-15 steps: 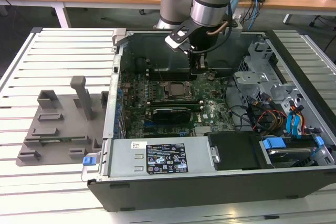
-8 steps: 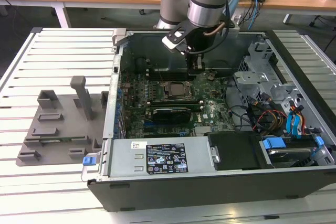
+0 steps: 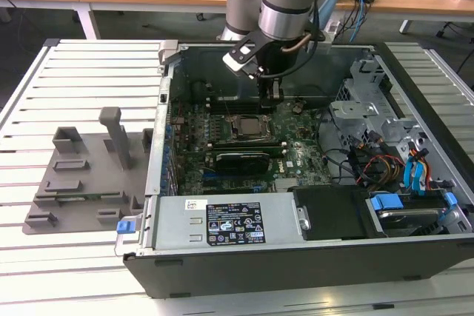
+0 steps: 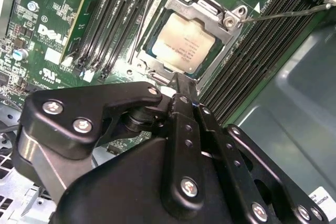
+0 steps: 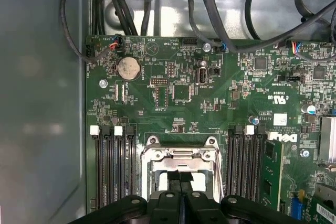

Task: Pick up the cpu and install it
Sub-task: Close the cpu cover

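The cpu [image 4: 184, 43] lies flat in the motherboard socket, its silvery top showing inside the metal socket frame [image 4: 231, 22]. In the exterior view the cpu [image 3: 246, 127] sits mid-board inside the open computer case [image 3: 222, 271]. My gripper [image 3: 272, 95] hangs just above the board at the far side of the socket. Its black fingers [image 4: 181, 85] are pressed together with nothing between them, and their tips end at the socket's edge. In the first wrist view the shut fingers [image 5: 180, 184] cover the middle of the socket frame [image 5: 181, 153].
Memory slots [image 5: 113, 166] flank the socket on both sides. A graphics card [image 3: 241, 159] lies nearer the case front. Cables and drive bays [image 3: 392, 160] fill the exterior view's right. A grey fixture tray [image 3: 81, 175] with upright blocks stands on the slatted table at the exterior view's left.
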Controlling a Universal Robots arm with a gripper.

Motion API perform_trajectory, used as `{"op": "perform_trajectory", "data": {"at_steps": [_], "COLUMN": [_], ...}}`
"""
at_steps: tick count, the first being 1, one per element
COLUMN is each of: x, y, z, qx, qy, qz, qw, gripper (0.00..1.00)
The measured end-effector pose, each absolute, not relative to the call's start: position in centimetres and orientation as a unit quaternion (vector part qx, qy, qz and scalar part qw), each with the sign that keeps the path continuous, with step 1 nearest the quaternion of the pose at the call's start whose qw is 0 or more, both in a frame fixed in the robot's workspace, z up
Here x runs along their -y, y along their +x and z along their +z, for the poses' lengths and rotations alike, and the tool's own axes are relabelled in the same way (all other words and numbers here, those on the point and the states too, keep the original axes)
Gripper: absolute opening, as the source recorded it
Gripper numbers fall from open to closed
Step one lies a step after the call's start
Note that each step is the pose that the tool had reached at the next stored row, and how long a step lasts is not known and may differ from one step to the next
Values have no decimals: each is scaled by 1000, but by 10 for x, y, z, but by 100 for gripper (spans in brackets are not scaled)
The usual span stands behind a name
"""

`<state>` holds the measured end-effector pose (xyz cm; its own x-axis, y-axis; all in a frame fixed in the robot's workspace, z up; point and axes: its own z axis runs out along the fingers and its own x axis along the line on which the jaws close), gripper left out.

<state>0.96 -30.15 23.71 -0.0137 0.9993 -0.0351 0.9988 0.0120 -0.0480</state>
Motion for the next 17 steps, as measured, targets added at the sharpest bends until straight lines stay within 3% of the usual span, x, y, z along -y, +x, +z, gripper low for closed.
{"op": "perform_trajectory", "data": {"at_steps": [17], "x": [302], "y": [-8], "z": [229], "qx": [711], "qy": [-702], "qz": [29], "qw": [4], "gripper": [11]}}
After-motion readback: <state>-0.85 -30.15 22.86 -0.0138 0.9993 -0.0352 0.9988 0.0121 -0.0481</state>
